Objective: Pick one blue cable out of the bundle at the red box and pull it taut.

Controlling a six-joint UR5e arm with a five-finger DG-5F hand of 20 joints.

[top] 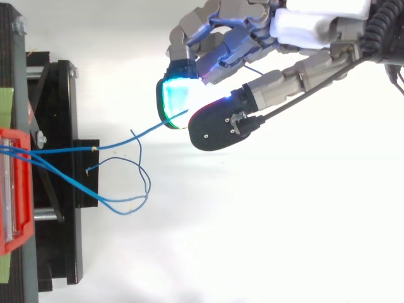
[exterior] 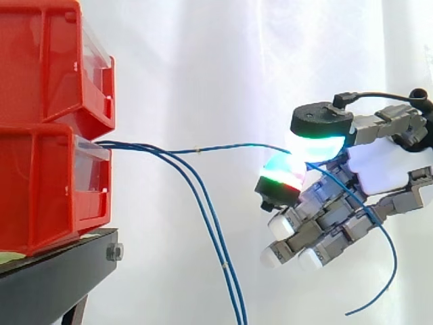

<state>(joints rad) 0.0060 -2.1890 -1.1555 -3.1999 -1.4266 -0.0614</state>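
– One blue cable (exterior: 223, 147) is all we see the hand (exterior: 379, 172) pinching. The thumb pad (exterior: 318, 141) presses onto one fingertip (exterior: 281, 172), and the other fingers curl loosely below, holding nothing.
– Why grip with just the pads?
– We judge that a two-pad pinch keeps this strand apart from the rest. Its free end trails down to the right of the hand.
– And to the left?
– It runs almost level to the lower red box (exterior: 40, 196) with a faint bow, so we'd call it nearly taut, not fully. Two loose cables (exterior: 203, 210) droop from the same opening, well apart from the hand.
– Any writing?
– None we can read. The box fronts carry plain clear panels (exterior: 91, 169), and a black stand (exterior: 54, 277) sits beneath.
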